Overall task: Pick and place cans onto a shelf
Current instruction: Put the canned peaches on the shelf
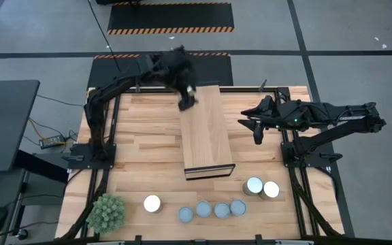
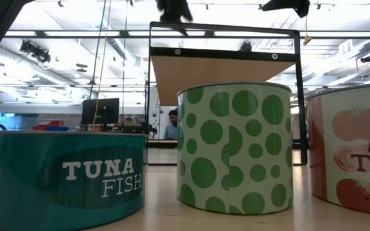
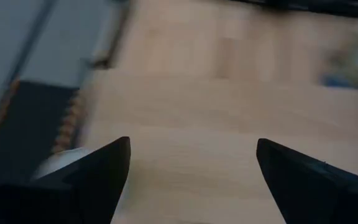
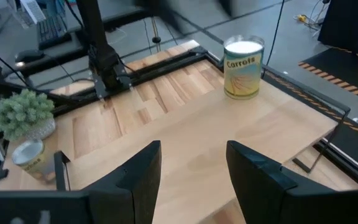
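Observation:
The light-wood shelf point(image 1: 207, 133) lies in the middle of the table. One can, labelled Carrots point(image 4: 243, 67), stands upright on the shelf's far left corner. My left gripper point(image 1: 186, 100) hovers open over that corner. The can's white top point(image 3: 58, 163) shows beside one finger in the left wrist view, partly hidden by it. My right gripper point(image 1: 257, 133) is open and empty just right of the shelf, above the table. Several other cans stand along the table's near edge: one white-topped point(image 1: 152, 203), a blue-grey row point(image 1: 211, 210), and two bright ones point(image 1: 262, 187).
A spiky green plant ball point(image 1: 107, 212) sits at the near left corner. In the low view a tuna can point(image 2: 69, 174), a green-dotted can point(image 2: 236, 154) and a tomato can point(image 2: 355, 154) stand close in front of the shelf point(image 2: 223, 72).

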Tool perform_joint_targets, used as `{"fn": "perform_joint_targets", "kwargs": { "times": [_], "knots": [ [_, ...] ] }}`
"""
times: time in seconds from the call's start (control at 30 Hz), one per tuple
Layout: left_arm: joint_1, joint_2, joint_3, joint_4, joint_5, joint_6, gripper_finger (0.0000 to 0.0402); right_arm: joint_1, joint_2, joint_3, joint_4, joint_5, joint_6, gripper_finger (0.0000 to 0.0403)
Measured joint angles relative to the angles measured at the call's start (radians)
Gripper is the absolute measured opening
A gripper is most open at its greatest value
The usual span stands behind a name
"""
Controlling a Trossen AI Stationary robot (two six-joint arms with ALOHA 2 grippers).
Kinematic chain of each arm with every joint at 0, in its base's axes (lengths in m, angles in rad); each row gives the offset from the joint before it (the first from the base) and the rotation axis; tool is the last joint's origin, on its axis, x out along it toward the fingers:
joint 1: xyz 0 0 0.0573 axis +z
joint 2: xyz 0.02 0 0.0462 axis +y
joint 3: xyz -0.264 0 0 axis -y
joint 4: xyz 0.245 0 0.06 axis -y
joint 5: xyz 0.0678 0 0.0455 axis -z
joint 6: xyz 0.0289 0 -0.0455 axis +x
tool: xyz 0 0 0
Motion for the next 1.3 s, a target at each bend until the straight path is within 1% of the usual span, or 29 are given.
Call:
{"fn": "perform_joint_targets", "kwargs": {
  "times": [0.1, 0.33, 0.4, 0.57, 0.67, 0.73, 0.87, 1.0, 1.17, 1.3],
  "knots": [
    [-0.081, 0.000, 0.028, -0.069, 0.044, 0.016, 0.0354, 0.000, -0.003, 0.000, -0.040, -0.041, 0.000, 0.0190],
    [-0.288, 0.000, 0.035, -0.205, 0.038, -0.065, 0.0354, 0.001, -0.031, 0.000, -0.082, -0.161, 0.011, 0.0190],
    [-0.343, 0.000, 0.034, -0.234, 0.024, -0.122, 0.0354, 0.005, -0.042, 0.000, -0.097, -0.175, 0.011, 0.0190],
    [-0.484, 0.000, 0.034, -0.309, 0.019, -0.292, 0.0354, 0.008, -0.073, 0.000, -0.152, -0.172, 0.011, 0.0190],
    [-0.581, 0.000, 0.034, -0.314, 0.019, -0.387, 0.0354, 0.008, -0.088, 0.000, -0.158, -0.166, 0.010, 0.0190],
    [-0.641, 0.000, 0.034, -0.306, -0.009, -0.451, 0.0354, 0.008, -0.095, 0.000, -0.158, -0.153, 0.007, 0.0190],
    [-0.739, 0.000, 0.023, -0.305, -0.109, -0.582, 0.0354, 0.008, -0.102, 0.000, -0.159, -0.117, -0.023, 0.0190],
    [-0.811, 0.000, -0.004, -0.308, -0.149, -0.712, 0.0352, 0.005, -0.103, 0.000, -0.158, -0.115, -0.065, 0.0190],
    [-0.912, 0.000, -0.062, -0.313, -0.223, -0.818, 0.0330, -0.001, -0.103, 0.000, -0.158, -0.115, -0.072, 0.0190],
    [-0.980, 0.000, -0.125, -0.300, -0.233, -0.890, 0.0306, -0.001, -0.103, 0.000, -0.158, -0.117, -0.052, 0.0190]
  ]
}}
